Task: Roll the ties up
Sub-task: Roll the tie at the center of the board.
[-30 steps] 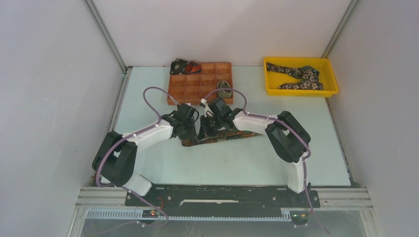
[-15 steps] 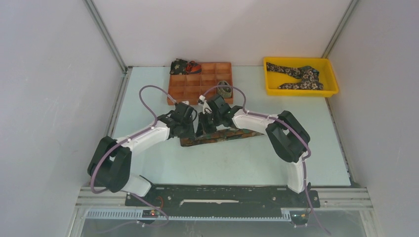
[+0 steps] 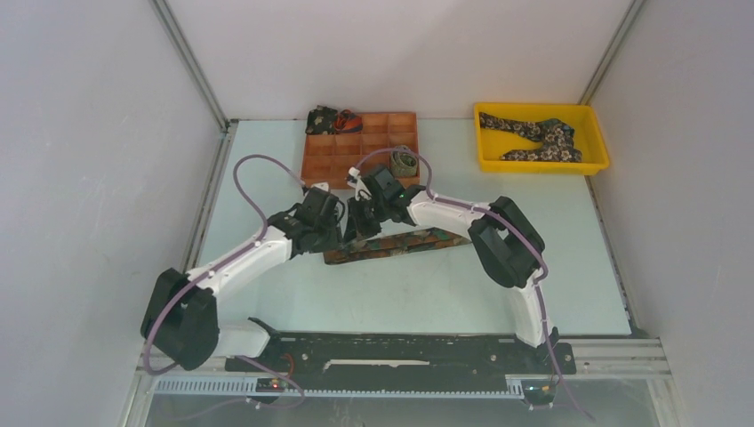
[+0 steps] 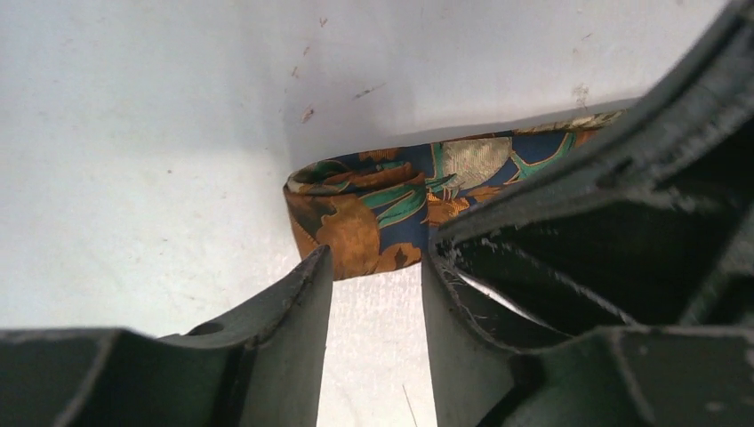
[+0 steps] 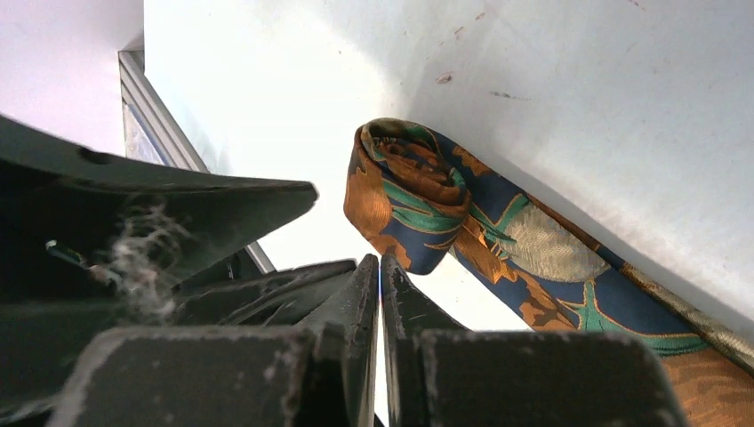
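Note:
A tie point(image 3: 400, 242) with an orange, blue and green pattern lies across the table, its left end rolled into a small loose coil point(image 5: 409, 191) point(image 4: 364, 213). My left gripper point(image 4: 373, 260) point(image 3: 331, 233) is open just short of that coil, with bare table between its fingers point(image 4: 298, 302). My right gripper point(image 5: 381, 260) point(image 3: 360, 222) is shut on nothing, its tips right beside the coil's near edge. An olive rolled tie point(image 3: 405, 162) sits in the orange tray point(image 3: 347, 165). A floral tie point(image 3: 538, 135) lies in the yellow bin point(image 3: 542, 165).
Dark rolled ties point(image 3: 327, 119) sit at the orange tray's far left corner. The tray stands just behind both grippers. White walls close off the left, right and back. The two gripper bodies are very close together over the tie's left end.
Both arms have risen a little and moved slightly left, and the tie's left end has stayed in place. The left gripper's fingers have spread apart.

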